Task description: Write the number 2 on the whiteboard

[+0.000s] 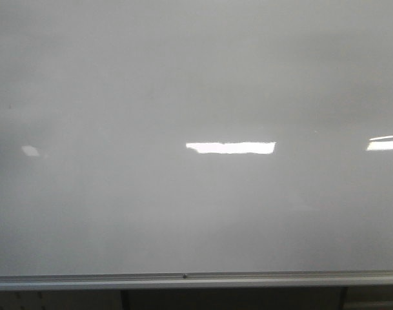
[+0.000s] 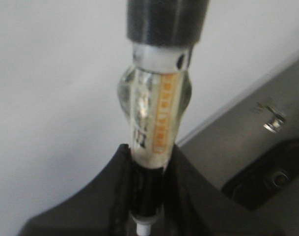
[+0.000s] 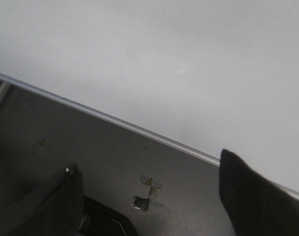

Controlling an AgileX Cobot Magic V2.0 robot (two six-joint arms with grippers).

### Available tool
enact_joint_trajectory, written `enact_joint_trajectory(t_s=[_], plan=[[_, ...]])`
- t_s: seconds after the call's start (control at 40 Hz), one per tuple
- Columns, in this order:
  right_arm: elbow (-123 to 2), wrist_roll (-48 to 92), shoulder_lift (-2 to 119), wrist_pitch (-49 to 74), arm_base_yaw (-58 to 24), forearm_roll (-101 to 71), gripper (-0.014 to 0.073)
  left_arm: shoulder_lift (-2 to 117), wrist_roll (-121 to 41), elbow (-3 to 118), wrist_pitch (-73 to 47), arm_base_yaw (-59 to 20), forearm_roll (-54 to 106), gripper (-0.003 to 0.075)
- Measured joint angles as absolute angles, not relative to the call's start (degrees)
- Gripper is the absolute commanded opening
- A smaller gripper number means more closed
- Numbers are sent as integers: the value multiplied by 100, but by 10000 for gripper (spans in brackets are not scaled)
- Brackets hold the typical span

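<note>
Left jaws [image 2: 148,189] clamped on marker [image 2: 156,113], right jaws [image 3: 149,191] spread wide, whiteboard [image 1: 196,77] blank

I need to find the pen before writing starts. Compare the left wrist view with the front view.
Only the left wrist view shows the left pincer shut on a marker, plus a dark surface below the board. Only the front view shows bright light reflections and the full rail. Both show the whiteboard, with no digit visible.

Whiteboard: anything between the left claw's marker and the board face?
Nothing visible. The left claw is shut on the marker, with only bare whiteboard behind it. The front view shows no writing and no arm across the board.
</note>
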State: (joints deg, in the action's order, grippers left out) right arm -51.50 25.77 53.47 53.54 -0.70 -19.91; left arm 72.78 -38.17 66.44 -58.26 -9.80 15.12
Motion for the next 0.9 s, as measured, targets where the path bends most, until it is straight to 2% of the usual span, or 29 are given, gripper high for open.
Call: enact_joint_trajectory(t_s=[0.17, 0.5, 0.9], plan=[[-5715, 4125, 5867, 5880, -632, -2863, 592, 7202, -4821, 6649, -6362, -1593, 2241, -19], [-6807, 5243, 6777, 6367, -2215, -3041, 592, 7423, -4971, 6684, -6364, -3116, 2244, -20], [-7812, 5382, 7925, 6353, -3473, -3041, 592, 7480, -4971, 6684, -6343, -3502, 2224, -19]])
